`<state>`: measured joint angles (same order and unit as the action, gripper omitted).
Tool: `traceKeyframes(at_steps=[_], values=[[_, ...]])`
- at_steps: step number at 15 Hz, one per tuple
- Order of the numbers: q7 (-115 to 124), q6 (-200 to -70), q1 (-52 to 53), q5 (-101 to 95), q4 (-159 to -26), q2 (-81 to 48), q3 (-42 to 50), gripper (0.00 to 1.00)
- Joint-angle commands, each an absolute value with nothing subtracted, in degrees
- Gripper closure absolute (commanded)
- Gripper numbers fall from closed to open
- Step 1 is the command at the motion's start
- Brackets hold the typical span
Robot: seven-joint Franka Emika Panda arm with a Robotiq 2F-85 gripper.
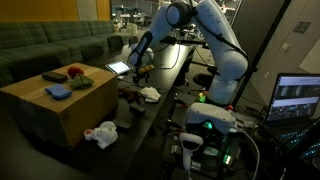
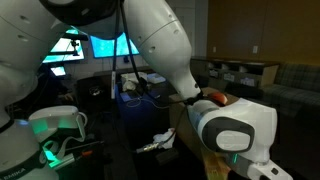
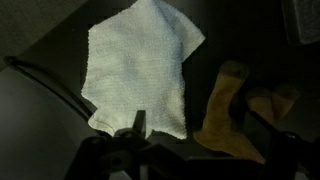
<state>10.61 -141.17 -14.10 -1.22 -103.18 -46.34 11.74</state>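
In the wrist view a white towel [image 3: 140,70] lies spread flat on a dark tabletop. Right of it lies a tan, mustard-coloured cloth-like object [image 3: 225,115]. My gripper [image 3: 195,152] hangs above them, open, with nothing between its dark fingers [image 3: 283,148]; its near edge overlaps the towel's lower hem. In an exterior view the gripper [image 1: 138,62] points down over the black table [image 1: 175,70], with the white towel [image 1: 150,93] a little below it. In the close exterior view the gripper's fingers are out of the picture.
A cardboard box [image 1: 50,115] on the table carries a blue cloth [image 1: 57,91], a green cloth [image 1: 80,82] and a red object [image 1: 75,71]. A white bundle [image 1: 101,133] lies on the table. A tablet [image 1: 118,68], a laptop [image 1: 298,98] and a sofa [image 1: 50,45] stand around.
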Motion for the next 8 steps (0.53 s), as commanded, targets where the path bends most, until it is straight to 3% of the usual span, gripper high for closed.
traceKeyframes(at_steps=[1, 8], values=[[6.55, -141.19, -16.35, 1.97, -100.85, -47.78, 9.73, 0.00], [2.96, -139.96, -18.35, 5.83, -99.83, -48.05, 7.40, 0.00]])
